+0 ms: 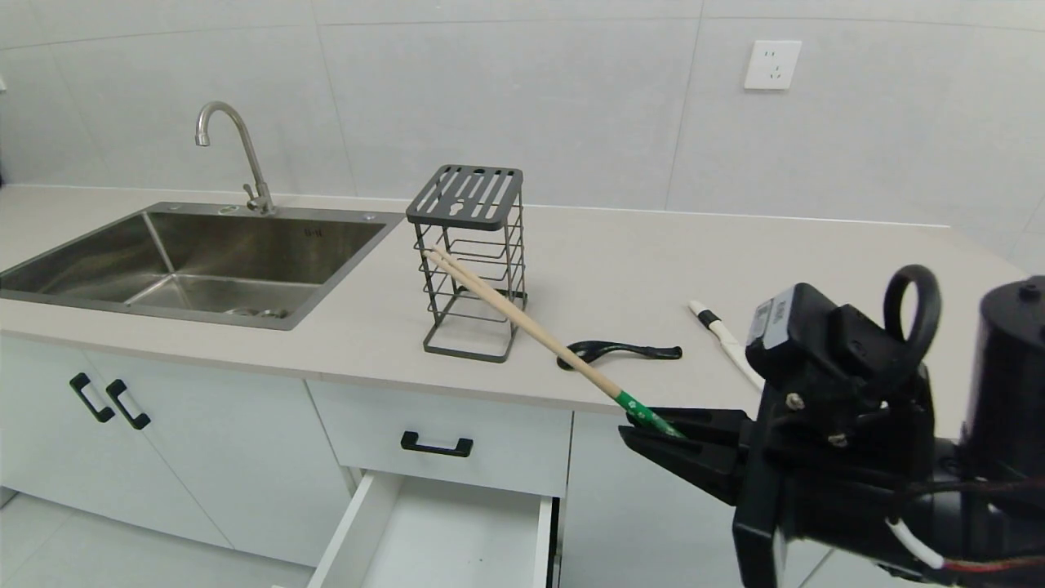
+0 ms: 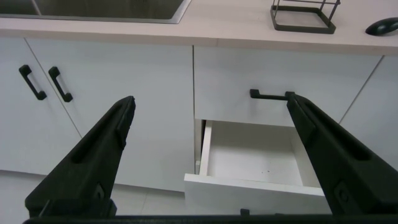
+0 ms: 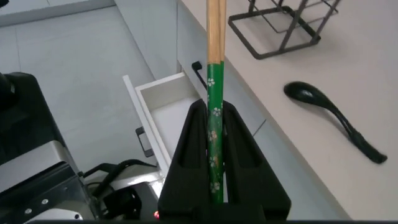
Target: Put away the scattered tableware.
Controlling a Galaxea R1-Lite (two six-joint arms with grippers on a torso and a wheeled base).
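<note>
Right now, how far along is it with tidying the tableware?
Done: nothing looks stored; the rack looks empty, though the lower drawer is open. In hand: the right gripper holds the chopsticks. Left: the black spoon and a white utensil lie on the counter.

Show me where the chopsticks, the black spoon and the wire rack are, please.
chopsticks (image 1: 531, 326): head view, on the middle of the bare wooden shafts.
black spoon (image 1: 633, 349): head view, on its handle.
wire rack (image 1: 467, 196): head view, on its slotted top plate.
</note>
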